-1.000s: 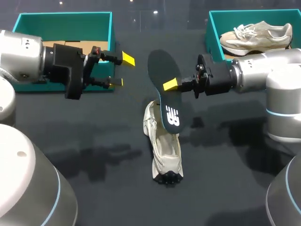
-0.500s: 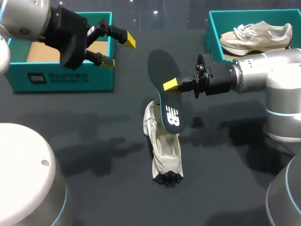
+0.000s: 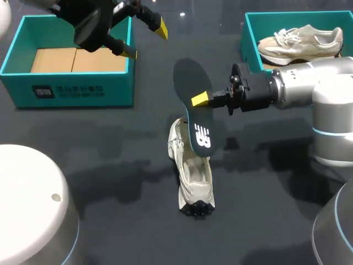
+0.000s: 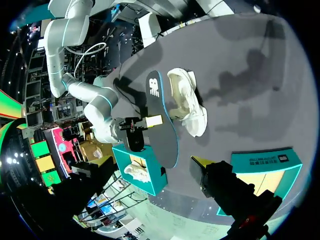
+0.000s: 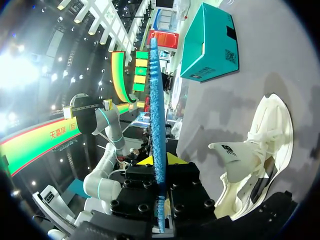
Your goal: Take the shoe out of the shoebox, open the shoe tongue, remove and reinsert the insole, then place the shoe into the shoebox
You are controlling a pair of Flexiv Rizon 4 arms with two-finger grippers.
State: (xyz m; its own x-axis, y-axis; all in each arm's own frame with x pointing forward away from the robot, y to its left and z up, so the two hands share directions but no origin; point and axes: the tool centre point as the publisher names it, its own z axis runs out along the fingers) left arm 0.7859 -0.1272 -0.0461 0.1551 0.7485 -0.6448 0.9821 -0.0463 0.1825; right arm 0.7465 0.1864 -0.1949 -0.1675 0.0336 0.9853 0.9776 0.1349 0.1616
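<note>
Our right gripper (image 3: 199,101) pinches the flat black foam insole (image 3: 190,77) upright over the cream mesh shoe (image 3: 194,176) on the dark table (image 3: 110,149). Our left gripper (image 3: 146,41) hangs spread near the teal cardboard shoebox (image 3: 77,91).

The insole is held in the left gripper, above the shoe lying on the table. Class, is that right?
No. The head view shows the insole held in the right gripper; the left gripper is open and holds nothing. The insole is above the shoe lying on the table.
</note>
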